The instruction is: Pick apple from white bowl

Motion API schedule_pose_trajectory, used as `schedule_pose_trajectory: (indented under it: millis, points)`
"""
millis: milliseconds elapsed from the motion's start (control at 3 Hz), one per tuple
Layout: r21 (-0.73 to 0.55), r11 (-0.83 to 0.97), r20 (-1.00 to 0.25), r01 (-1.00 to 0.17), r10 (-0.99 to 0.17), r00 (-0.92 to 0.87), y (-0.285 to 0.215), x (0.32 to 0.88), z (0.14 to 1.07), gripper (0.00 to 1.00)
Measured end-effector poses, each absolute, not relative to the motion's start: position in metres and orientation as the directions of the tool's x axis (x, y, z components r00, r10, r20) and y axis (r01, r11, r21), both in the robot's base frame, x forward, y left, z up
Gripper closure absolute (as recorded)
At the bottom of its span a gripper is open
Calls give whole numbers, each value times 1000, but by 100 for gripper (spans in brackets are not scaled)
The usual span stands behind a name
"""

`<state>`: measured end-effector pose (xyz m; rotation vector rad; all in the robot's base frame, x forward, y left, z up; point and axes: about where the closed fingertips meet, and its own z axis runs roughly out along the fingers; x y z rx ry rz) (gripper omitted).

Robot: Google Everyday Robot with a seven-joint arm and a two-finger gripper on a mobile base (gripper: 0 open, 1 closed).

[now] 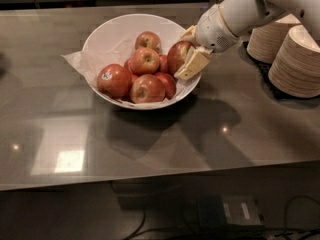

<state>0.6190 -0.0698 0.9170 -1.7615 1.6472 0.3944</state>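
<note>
Camera view: we are recording the tool point(183, 55) reaching in over the right-hand rim of the white bowl point(117, 28). Its pale fingers point(194, 63) are standing on either side of the apple point(175, 54), the near one lying flat against the fruit's flank and the far one showing behind it. We are judging the tool to be closed around the apple.

The apple is sitting high at the right edge of the heap, inside the bowl. That position is leaving both its sides free, which we are taking as the reason for the angled approach from the right.

The sticker apple point(114, 80) and the smaller apples point(145, 60) are lying to the left, apart from the fingers. The paper liner point(80, 61) is spilling over the left rim onto the surface point(150, 149). The stacked paper bowls point(296, 59) are standing close beside the arm, so we are advising a straight upward lift.
</note>
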Motion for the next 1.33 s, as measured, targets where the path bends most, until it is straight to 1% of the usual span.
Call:
schedule_pose_trajectory:
  millis: [333, 1000, 1333]
  points:
    - [-315, 0, -635, -949, -743, 210, -67, 617, 955, 100]
    - [-388, -83, -653, -918, -678, 337, -57, 602, 1026, 100]
    - [-391, -83, -653, -917, -677, 339, -57, 602, 1027, 100]
